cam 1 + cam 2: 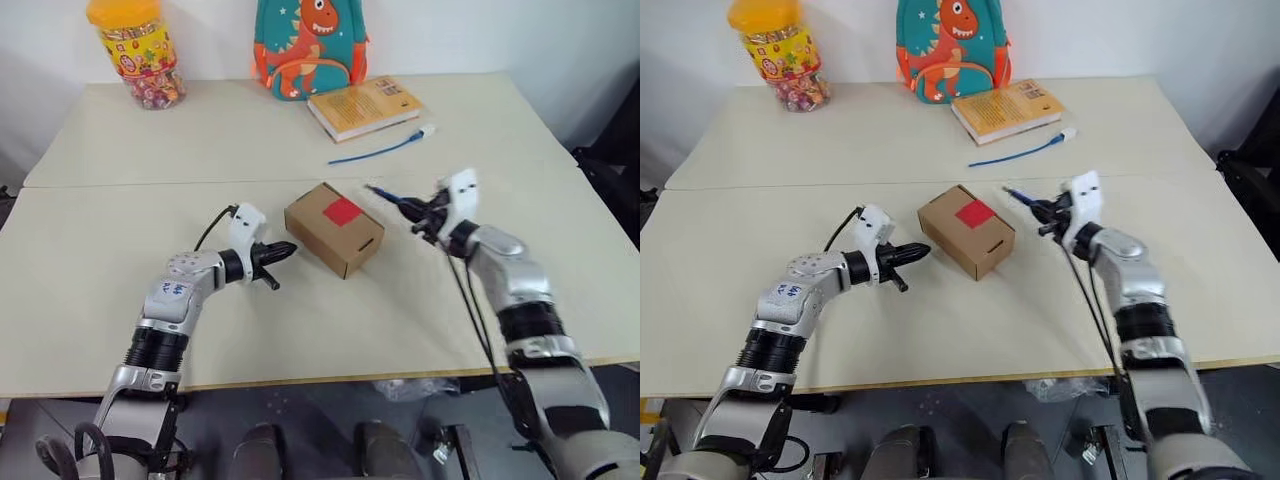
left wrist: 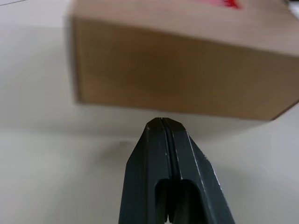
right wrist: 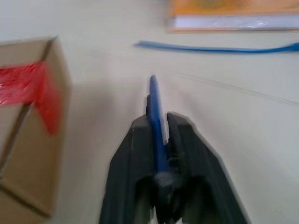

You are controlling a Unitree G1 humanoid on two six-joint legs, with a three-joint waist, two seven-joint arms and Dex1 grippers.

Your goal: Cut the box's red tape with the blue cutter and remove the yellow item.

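Note:
The brown cardboard box [image 1: 333,240] lies mid-table, its flaps closed under a square of red tape [image 1: 342,211]. My left gripper [image 1: 287,250] is shut and empty, its tips just short of the box's left side wall [image 2: 177,70]. To the right of the box, my right gripper [image 1: 424,214] is shut on the blue cutter [image 1: 386,194]. The cutter's tip points past the box's back corner from a short way off and does not touch it. The right wrist view shows the cutter [image 3: 157,116] clamped between the fingers, with the tape [image 3: 28,84] off to one side. The yellow item is hidden.
At the back of the table stand a yellow-lidded candy jar [image 1: 140,52] and a teal dinosaur backpack [image 1: 308,45]. A yellow-orange book [image 1: 362,106] lies near them. A thin blue cable [image 1: 375,150] lies between the book and the box. Bare tabletop [image 1: 90,270] surrounds the box.

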